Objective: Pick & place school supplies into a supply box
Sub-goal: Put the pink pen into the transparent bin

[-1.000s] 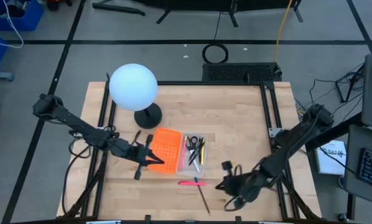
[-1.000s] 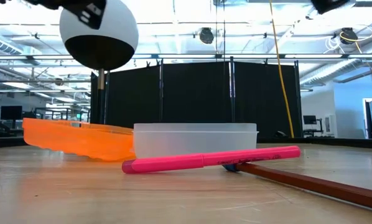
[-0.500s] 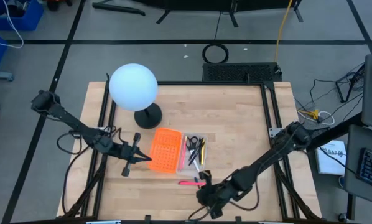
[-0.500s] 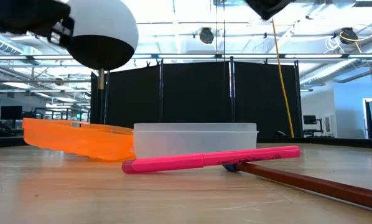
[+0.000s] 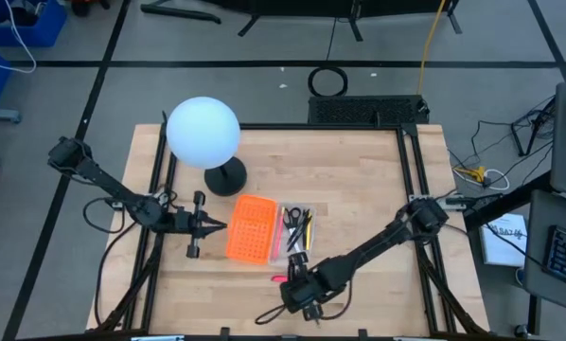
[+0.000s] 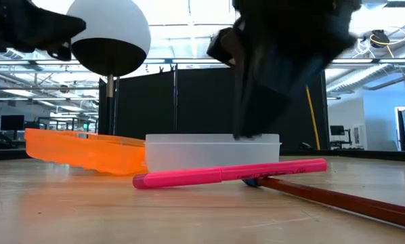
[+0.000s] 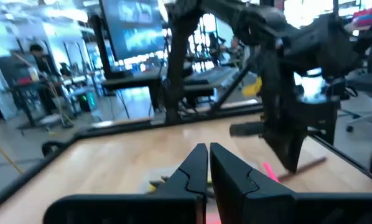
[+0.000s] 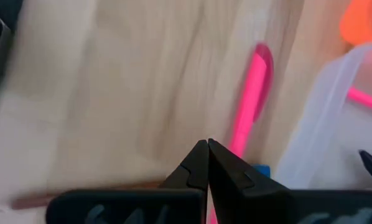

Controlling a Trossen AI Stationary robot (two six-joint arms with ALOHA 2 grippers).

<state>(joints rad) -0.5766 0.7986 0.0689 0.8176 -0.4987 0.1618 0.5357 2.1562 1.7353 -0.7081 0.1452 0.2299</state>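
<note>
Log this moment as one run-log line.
right gripper: shut, above pink pen | left gripper: shut, beside orange gridded panel | clear plastic tray: partly filled

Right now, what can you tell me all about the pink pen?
The pink pen is thin, smooth and plastic-looking, with a cap at one end. It lies flat on the wooden table, outside the clear box, along its near wall. A brown pencil meets it near one end. The right gripper is shut just above it, not holding it.

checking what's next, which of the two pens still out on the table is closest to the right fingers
The pink pen, lying right beside the supply box under the right gripper; the brown pencil lies farther out.
</note>
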